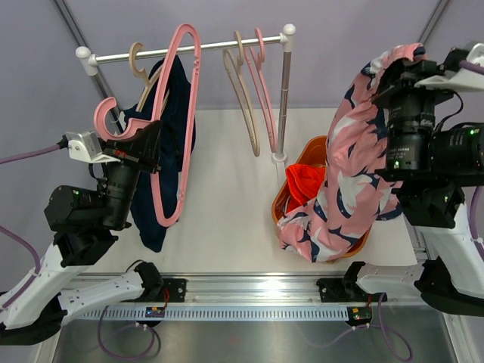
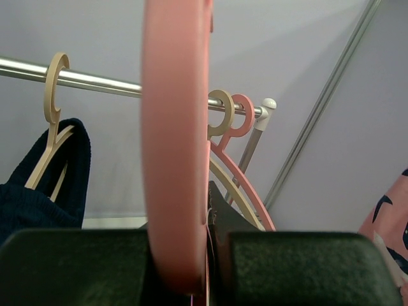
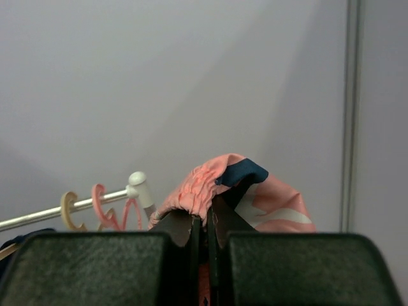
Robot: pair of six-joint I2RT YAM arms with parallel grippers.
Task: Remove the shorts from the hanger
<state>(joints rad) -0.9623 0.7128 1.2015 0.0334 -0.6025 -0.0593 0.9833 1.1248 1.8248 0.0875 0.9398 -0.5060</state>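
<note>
pink shorts (image 1: 344, 181), navy-and-white pattern

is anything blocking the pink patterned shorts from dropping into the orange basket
Nothing visible: the pink navy-patterned fabric shorts hang from the shut right pincer, their lower end draped over the round orange basket.

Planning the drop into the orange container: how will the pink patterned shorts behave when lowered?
Probably floppy: the pink patterned shorts hang in loose folds from the right hand, pinched at the gathered waistband. Likely light, since that small pinch carries them whole. Their lower end drapes over the orange container, so it may bunch or catch on the rim.
</note>
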